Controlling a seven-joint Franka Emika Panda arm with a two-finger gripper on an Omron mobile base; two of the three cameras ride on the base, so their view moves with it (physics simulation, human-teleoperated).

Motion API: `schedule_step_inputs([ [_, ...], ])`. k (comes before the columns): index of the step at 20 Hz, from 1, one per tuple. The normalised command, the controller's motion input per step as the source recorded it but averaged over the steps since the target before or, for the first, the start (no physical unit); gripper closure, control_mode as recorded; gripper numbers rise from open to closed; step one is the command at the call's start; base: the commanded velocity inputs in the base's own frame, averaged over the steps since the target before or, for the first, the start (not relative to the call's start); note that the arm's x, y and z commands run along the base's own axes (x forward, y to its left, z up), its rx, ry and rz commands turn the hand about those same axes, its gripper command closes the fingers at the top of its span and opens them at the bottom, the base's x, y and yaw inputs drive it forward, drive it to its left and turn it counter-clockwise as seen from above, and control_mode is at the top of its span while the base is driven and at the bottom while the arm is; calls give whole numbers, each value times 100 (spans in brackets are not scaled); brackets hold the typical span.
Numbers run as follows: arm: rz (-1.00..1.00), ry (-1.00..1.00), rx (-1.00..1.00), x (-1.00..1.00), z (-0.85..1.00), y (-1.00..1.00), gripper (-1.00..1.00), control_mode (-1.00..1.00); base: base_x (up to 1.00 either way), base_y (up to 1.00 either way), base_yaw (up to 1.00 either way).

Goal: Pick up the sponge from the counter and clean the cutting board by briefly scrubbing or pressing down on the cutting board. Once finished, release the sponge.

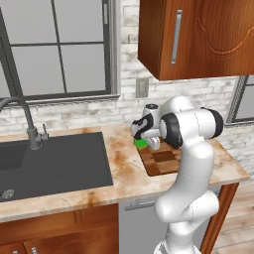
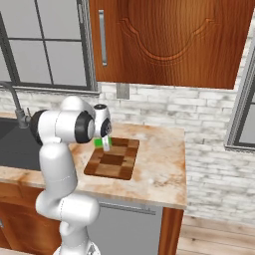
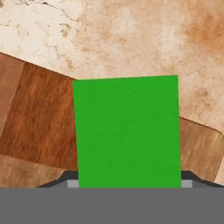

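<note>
My gripper (image 1: 149, 145) (image 2: 103, 144) (image 3: 129, 183) is shut on the bright green sponge (image 1: 141, 144) (image 2: 98, 142) (image 3: 127, 131). In the hand view the sponge sits between the two dark fingertips. It hangs low over the back corner of the checkered wooden cutting board (image 1: 161, 161) (image 2: 114, 160) (image 3: 35, 118), on the sink side. Whether the sponge touches the board I cannot tell. The board lies flat on the beige, orange-mottled counter (image 1: 129, 171) (image 2: 162, 169) (image 3: 131, 39), partly hidden by my arm in the left base view.
A dark grey sink (image 1: 54, 163) with a curved faucet (image 1: 27, 121) lies left of the board. A wooden wall cabinet (image 1: 198, 34) (image 2: 169, 40) hangs above. The brick wall carries an outlet (image 1: 142, 88). The counter ends just right of the board (image 2: 182, 199).
</note>
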Motion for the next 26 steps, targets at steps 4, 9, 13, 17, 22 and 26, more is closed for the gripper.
schedule_step_inputs([
  [4, 0, 20, -11, -49, -16, 12, 100, -100, 0, 0, 0],
  [9, 0, 22, -12, -49, -32, 4, 100, -100, 0, 0, 0],
  [13, 0, 6, -6, -67, -46, 0, 100, -100, 0, 0, 0],
  [17, 0, -3, 0, -91, -55, 0, 100, -100, 0, 0, 0],
  [22, -1, -5, 0, -90, -51, 0, 100, -100, 0, 0, 0],
  [26, -1, 0, 0, -81, -47, 0, 100, -100, 0, 0, 0],
])
